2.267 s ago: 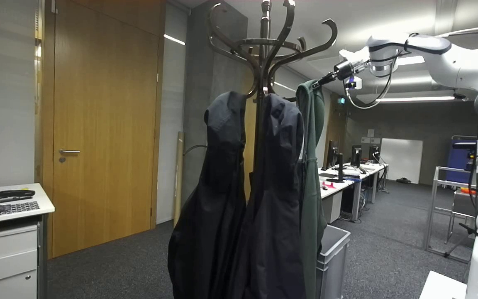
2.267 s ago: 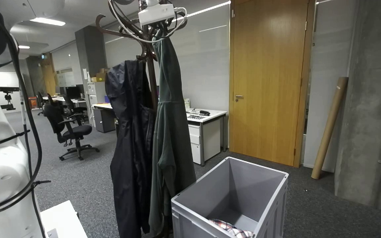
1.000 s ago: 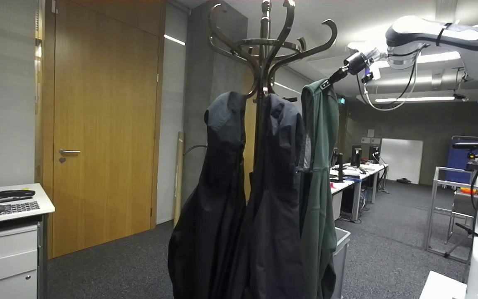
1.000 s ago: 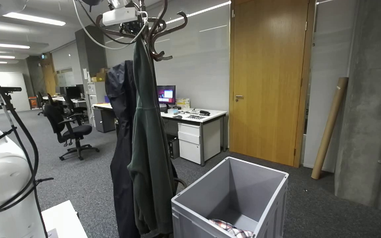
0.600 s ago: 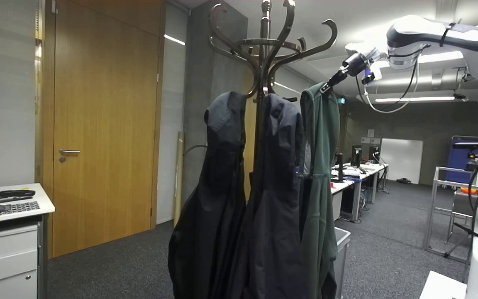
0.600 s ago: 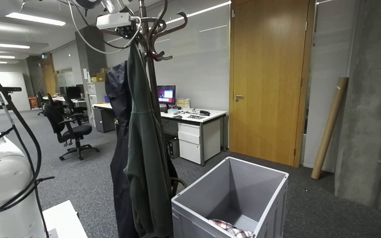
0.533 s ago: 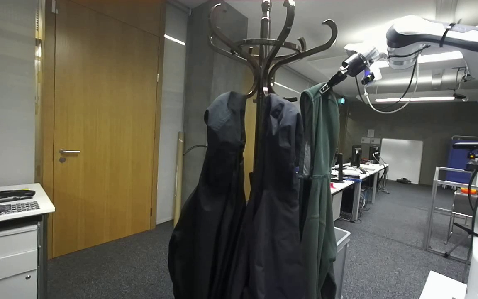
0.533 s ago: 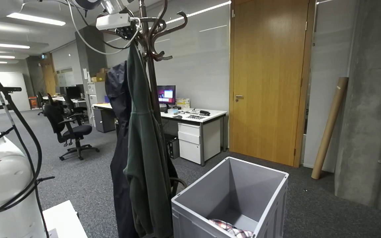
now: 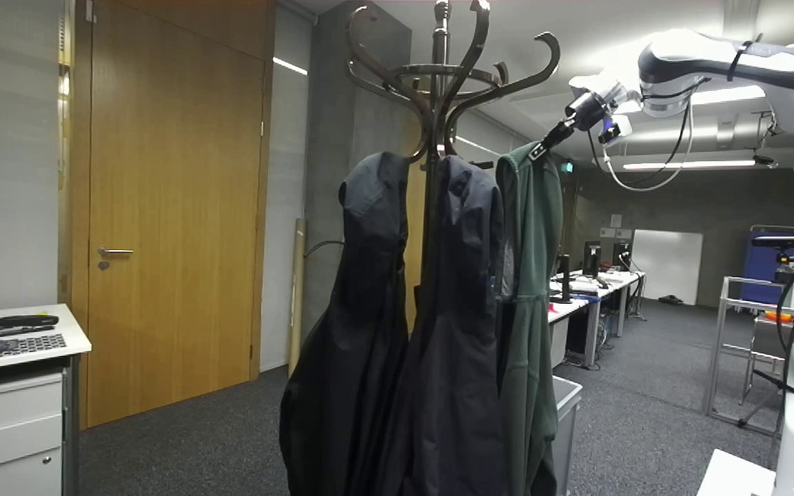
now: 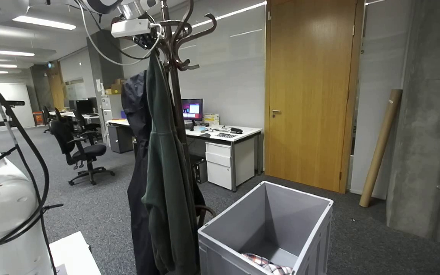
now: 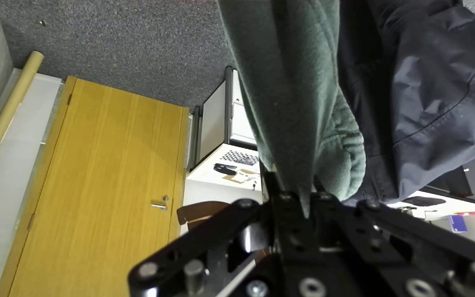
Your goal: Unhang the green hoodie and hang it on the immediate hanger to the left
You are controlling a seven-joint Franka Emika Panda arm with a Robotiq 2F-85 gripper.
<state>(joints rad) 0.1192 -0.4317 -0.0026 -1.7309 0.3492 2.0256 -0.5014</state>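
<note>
The green hoodie (image 9: 533, 324) is carried by the gripper (image 9: 538, 151), apparently alone: a fold near its top is clenched between the jaws, and no support from the coat stand (image 9: 441, 86) is visible. It is pinched high, presumably so that the limp length is drawn straight down and the top can be guided when hung. In an exterior view it is held toward the right edge of the stand, just beside the navy coat (image 9: 462, 310); whether the two are touching cannot be told. A lower hook (image 10: 189, 67) is seen bare; whether it is the one intended is unclear. Unhanging is judged done, rehanging not yet. The outward hold is probably chosen so that the coat is not dragged.
</note>
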